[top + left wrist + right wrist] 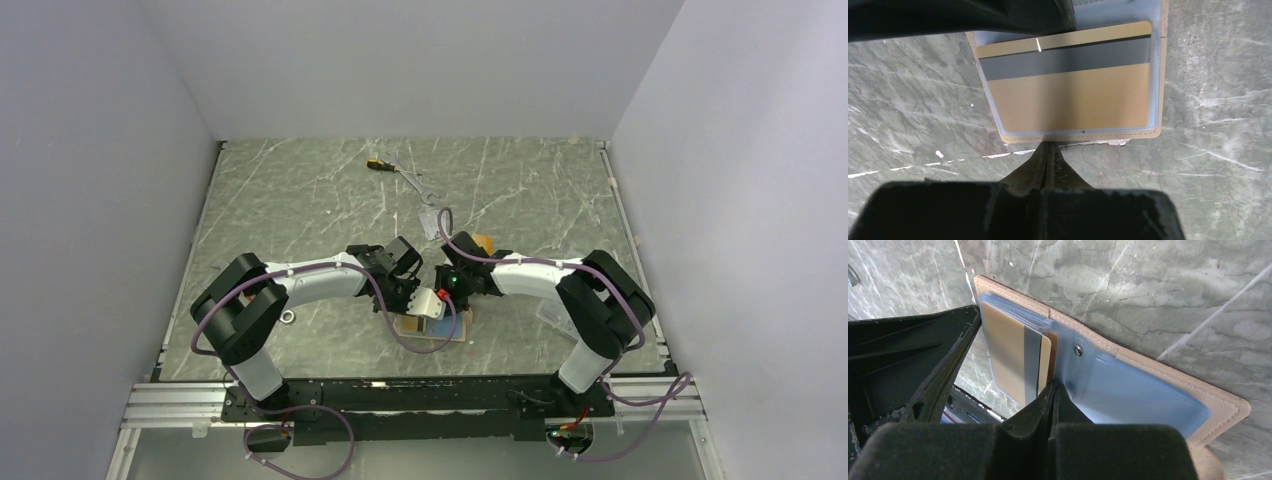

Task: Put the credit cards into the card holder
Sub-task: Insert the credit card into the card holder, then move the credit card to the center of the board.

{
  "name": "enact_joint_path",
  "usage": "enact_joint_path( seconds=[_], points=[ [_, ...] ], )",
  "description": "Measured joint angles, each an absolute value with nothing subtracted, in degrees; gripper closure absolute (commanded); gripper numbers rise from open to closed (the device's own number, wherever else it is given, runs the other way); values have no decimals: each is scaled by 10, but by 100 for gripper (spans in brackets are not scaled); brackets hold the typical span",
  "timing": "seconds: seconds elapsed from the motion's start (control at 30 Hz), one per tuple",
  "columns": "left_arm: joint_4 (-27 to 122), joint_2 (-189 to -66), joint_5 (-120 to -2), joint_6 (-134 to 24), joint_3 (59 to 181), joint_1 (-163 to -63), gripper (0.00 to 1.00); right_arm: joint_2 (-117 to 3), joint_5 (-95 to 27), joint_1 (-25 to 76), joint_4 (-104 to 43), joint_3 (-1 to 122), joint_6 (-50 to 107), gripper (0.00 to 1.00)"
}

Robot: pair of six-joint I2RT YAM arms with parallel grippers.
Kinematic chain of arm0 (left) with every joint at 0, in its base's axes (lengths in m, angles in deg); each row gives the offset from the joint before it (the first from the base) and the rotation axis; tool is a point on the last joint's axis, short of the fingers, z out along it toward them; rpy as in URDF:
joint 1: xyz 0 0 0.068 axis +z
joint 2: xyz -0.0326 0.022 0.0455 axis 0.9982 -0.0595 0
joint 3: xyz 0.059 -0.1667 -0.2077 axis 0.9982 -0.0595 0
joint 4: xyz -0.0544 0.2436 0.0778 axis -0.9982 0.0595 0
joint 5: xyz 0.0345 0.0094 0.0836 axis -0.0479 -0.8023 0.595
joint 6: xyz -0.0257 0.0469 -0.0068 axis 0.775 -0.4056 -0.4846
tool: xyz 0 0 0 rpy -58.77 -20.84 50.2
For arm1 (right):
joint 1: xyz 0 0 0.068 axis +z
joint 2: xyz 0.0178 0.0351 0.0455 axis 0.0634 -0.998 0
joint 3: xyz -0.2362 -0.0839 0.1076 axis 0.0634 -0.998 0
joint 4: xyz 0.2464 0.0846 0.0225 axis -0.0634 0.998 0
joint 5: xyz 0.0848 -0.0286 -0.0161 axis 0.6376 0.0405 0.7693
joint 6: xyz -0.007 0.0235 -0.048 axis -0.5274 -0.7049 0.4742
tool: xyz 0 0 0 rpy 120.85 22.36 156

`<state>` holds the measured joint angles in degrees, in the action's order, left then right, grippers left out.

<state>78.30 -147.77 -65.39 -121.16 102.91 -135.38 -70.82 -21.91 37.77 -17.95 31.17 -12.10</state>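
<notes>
The wallet [1098, 135] lies open on the table [913, 100] at the near middle, between the two arms, with a gold striped card [1073, 95] in its clear sleeve. The left claw [1048, 156] is closed with its tips at the wallet's tan edge. The right claw [1053, 392] is closed too, its tips against the card's edge, gripping nothing I can see. To seat the card well, I judge the right tips should push flat and square along the sleeve while the left pins the wallet, so nothing slides or buckles.

The left hand [1048, 148] and right hand [1054, 388] crowd the card holder [1148, 390]; the table's [300, 200] left side is passable.
</notes>
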Motion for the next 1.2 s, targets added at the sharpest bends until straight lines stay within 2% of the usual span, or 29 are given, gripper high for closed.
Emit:
enact_joint_path(
  seconds=[0.53,0.67,0.77,0.87,1.03,1.2],
  points=[
    [788,-1477,-658,-1211,1031,-1354,100,-701,-209,351,-183,305,-113,100],
    [802,-1478,-667,-1209,1036,-1353,100,-700,-199,350,-176,306,-107,89],
    [849,-1481,-689,-1201,1057,-1339,94,-686,-194,321,-145,318,-93,69],
    [900,-1484,-716,-1194,1106,-1299,89,-658,-195,258,-107,353,-69,55],
    [962,-1486,-780,-1158,1248,-1194,84,-655,-197,158,-76,480,-24,49],
    [947,-1515,-850,-1055,1371,-1110,77,-752,-200,116,-79,625,15,47]
  ],
)
